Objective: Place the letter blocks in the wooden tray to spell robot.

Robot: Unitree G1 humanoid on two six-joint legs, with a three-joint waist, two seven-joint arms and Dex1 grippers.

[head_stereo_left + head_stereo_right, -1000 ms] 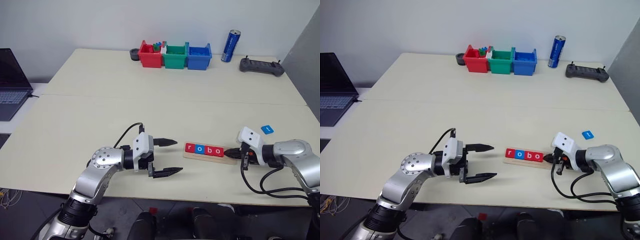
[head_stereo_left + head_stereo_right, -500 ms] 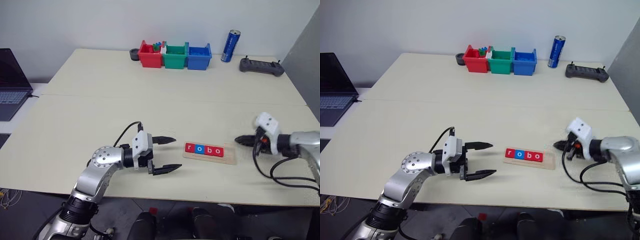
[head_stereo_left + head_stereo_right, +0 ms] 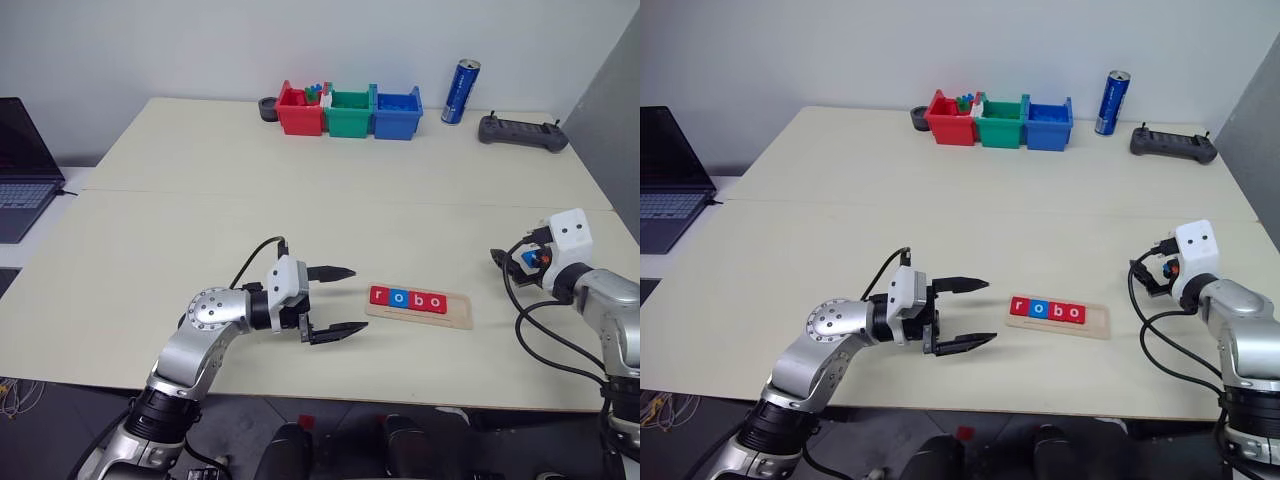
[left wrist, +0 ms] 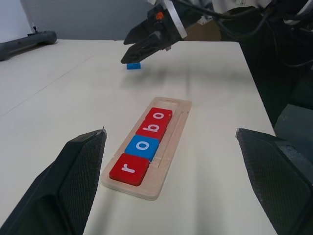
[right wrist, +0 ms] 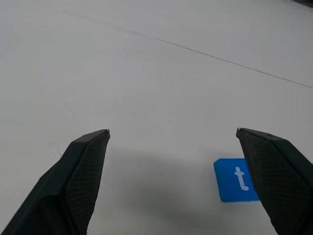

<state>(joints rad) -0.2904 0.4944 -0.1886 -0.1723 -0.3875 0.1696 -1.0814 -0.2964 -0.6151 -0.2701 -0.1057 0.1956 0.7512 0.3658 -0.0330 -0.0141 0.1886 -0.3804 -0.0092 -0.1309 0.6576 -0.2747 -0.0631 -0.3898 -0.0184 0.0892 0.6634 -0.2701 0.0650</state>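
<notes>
laptop: cut by frame edge | blue t block: one corner behind right finger | red bin contents: too small to identify | right gripper: fingers mostly hidden behind its wrist

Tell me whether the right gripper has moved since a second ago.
Yes. The right gripper has drawn back from the end of the wooden tray, swinging out toward the table's right edge, and now hangs open over the blue t block.

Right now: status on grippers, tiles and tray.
Left gripper open, idle beside wooden tray. Right gripper open above blue t block. Tray reads r-o-b-o. Nothing in the way.
</notes>
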